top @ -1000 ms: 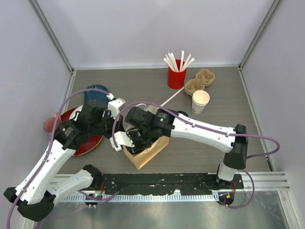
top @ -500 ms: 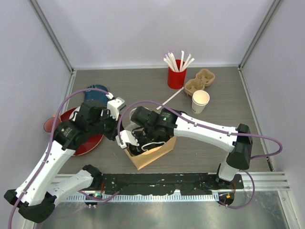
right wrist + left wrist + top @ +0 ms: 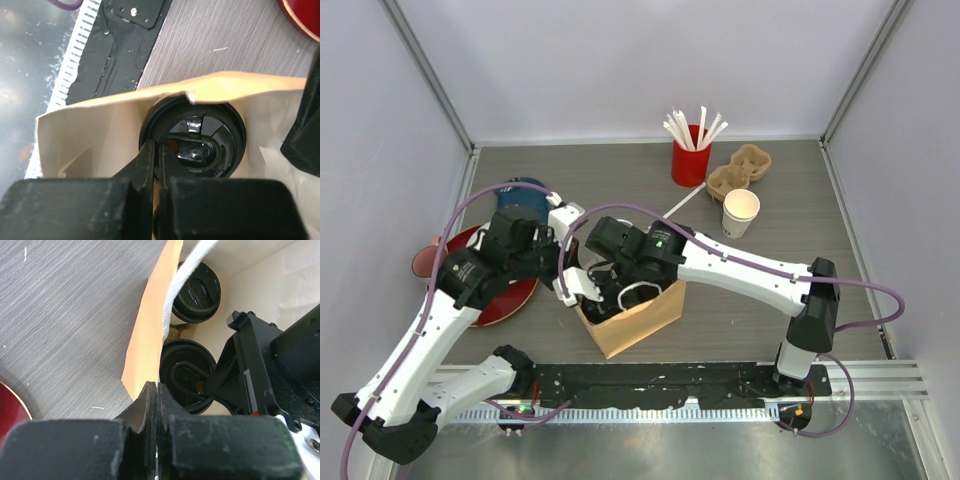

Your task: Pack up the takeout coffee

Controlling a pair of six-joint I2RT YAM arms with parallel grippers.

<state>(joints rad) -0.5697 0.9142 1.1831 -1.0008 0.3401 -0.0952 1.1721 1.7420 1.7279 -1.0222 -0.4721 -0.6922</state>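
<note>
Two white paper cups with black plastic sip lids [image 3: 187,375] are standing upright, lids facing up, side by side inside the open brown paper bag [image 3: 638,322] at the counter's [image 3: 620,180] near middle. The left tool [image 3: 156,390] is sitting closed at the bag's left rim. The right tool [image 3: 156,150] is hanging closed inside, just over one lid, crowding the opening. Far right, a red cup of white straws [image 3: 690,160] and a white lidless cup [image 3: 741,212] are standing.

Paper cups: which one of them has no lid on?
The white cup standing on the table beside the cardboard carrier. Its top is open; the other two cups wear black lids and sit inside the brown paper bag.
</note>
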